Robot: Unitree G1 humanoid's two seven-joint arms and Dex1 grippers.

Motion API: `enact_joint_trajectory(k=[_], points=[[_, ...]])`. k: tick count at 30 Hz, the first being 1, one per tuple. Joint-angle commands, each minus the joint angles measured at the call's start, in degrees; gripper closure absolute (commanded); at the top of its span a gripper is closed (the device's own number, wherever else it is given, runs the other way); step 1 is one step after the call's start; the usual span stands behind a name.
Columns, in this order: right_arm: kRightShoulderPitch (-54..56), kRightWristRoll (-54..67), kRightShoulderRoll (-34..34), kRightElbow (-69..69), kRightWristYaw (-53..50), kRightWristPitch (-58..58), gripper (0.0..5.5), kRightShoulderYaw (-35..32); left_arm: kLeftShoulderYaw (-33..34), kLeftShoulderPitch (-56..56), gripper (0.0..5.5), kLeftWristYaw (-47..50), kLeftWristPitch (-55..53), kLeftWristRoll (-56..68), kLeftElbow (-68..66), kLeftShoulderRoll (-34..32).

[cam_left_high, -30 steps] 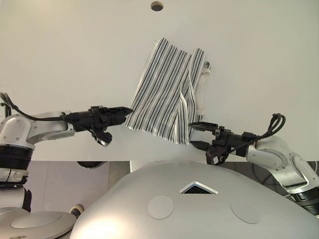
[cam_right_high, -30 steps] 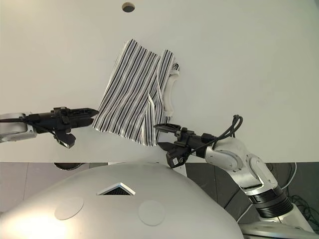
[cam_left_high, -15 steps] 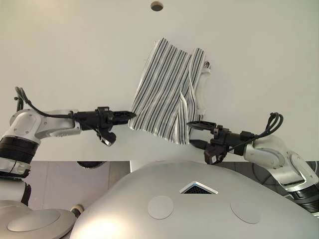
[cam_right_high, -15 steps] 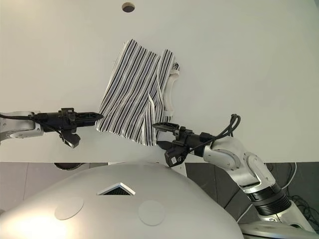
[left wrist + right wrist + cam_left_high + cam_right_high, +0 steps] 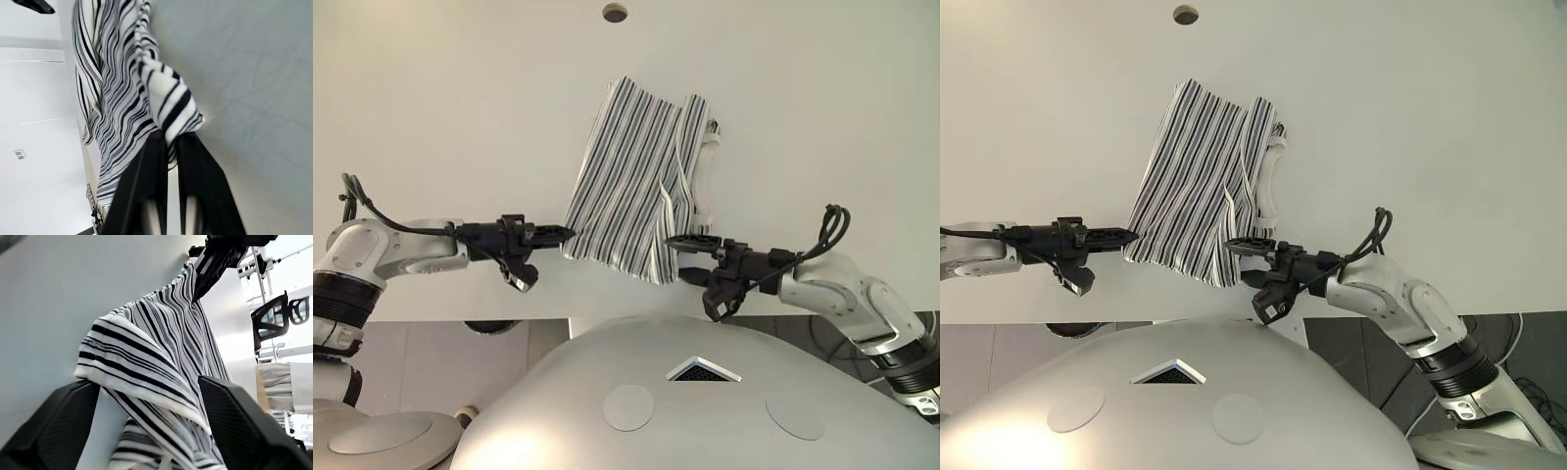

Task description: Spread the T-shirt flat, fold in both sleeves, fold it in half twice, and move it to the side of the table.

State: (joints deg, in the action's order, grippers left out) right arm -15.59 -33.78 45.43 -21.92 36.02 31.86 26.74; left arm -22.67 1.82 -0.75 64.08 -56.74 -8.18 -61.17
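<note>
L gripper (image 5: 564, 233) pinches the shirt's (image 5: 636, 181) near-left corner. R gripper (image 5: 677, 258) is spread, straddling the near-right corner. Shirt lies mid-table (image 5: 440, 117). R should bite deep, then both lift evenly w/ hem taut.

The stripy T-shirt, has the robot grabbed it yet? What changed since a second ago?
The left end effector stayed at the near left corner of the T-shirt and still pinches it. The right end effector moved toward the robot's left; its open fingers now straddle the near right corner. The T-shirt stayed lying on the table, about where it was.
</note>
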Motion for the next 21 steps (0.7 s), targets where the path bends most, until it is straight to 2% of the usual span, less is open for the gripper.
enact_joint_trajectory(k=[1, 6, 15, 18, 21], points=[[-0.4, -4.3, 0.6, 3.0, 3.6, -0.3, 1.74, 3.7, -2.9, 3.8, 5.41, -3.4, -1.1, -2.5, -1.2, -0.5], [0.1, -6.9, 1.8, 5.6, 2.6, -0.5, 1.74, 4.0, -2.8, 4.1, 5.41, -3.7, -1.7, -2.1, -0.9, -0.9], [-8.4, -5.9, 11.6, 6.0, -2.6, -0.8, 1.74, -6.4, -1.8, 5.7, 5.43, -3.7, -2.8, -1.3, 0.5, -2.3], [-8.2, -7.4, 11.6, 7.7, -4.4, 0.0, 1.74, -6.9, -1.9, 5.4, 5.43, -3.6, -2.9, -1.3, 0.4, -2.4], [-6.5, -9.4, 9.4, 8.6, -5.0, 0.9, 1.74, -4.5, -2.0, 5.1, 5.44, -3.6, -2.9, -1.4, 0.6, -2.4]])
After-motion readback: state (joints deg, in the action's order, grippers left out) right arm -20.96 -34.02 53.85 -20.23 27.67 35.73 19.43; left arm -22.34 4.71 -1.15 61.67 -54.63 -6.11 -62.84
